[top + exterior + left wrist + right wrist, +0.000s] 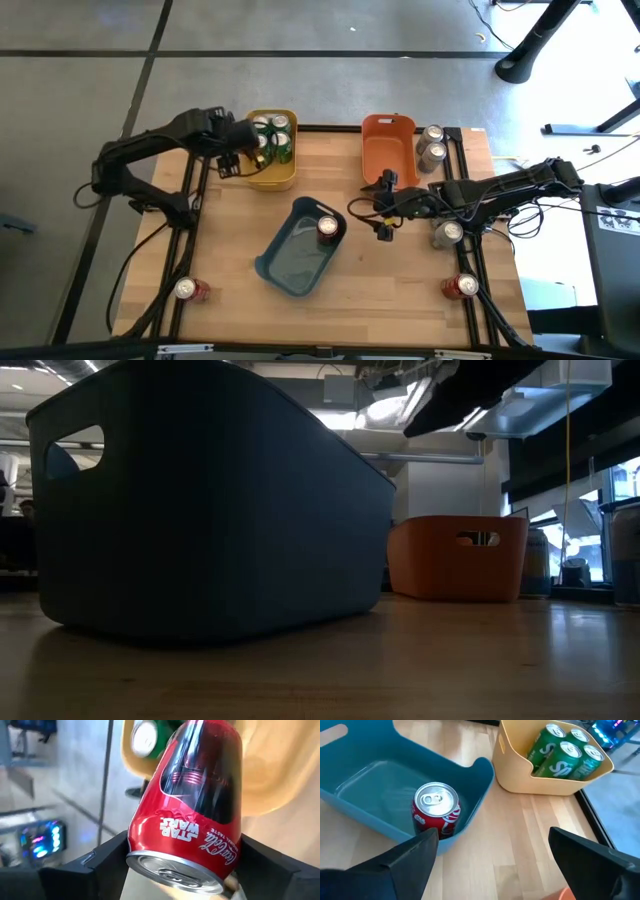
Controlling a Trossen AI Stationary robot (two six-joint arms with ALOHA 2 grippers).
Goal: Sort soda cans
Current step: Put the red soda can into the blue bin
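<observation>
My left gripper (pixel 236 152) is at the yellow bin's (pixel 272 178) left side, shut on a red cola can (pixel 195 805). The yellow bin holds several green cans (pixel 272 135). My right gripper (pixel 384 212) hangs open over bare wood between the blue bin (pixel 296 262) and the orange bin (pixel 386 150). One red can (pixel 436 815) stands upright on its base inside the blue bin. Two more red cans (pixel 190 290) (pixel 460 287) stand at the table's near corners. Three silver cans (pixel 432 135) (pixel 432 153) (pixel 447 233) stand along the right edge. My left gripper (pixel 182 872) pinches the red cola can by its side wall (pixel 150 830), close to the end that faces the wrist camera, with one finger (pixel 100 867) on either side. The can is tilted between the fingers and lifted clear, with the yellow bin (pixel 280 765) beyond it.
The orange bin (pixel 460 555) has no can in it in the high view. In the low view the blue bin (pixel 200 510) fills the foreground and a silver can (pixel 535 565) stands beside the orange bin. Bare wood lies along the table's near side, between the two corner cans.
</observation>
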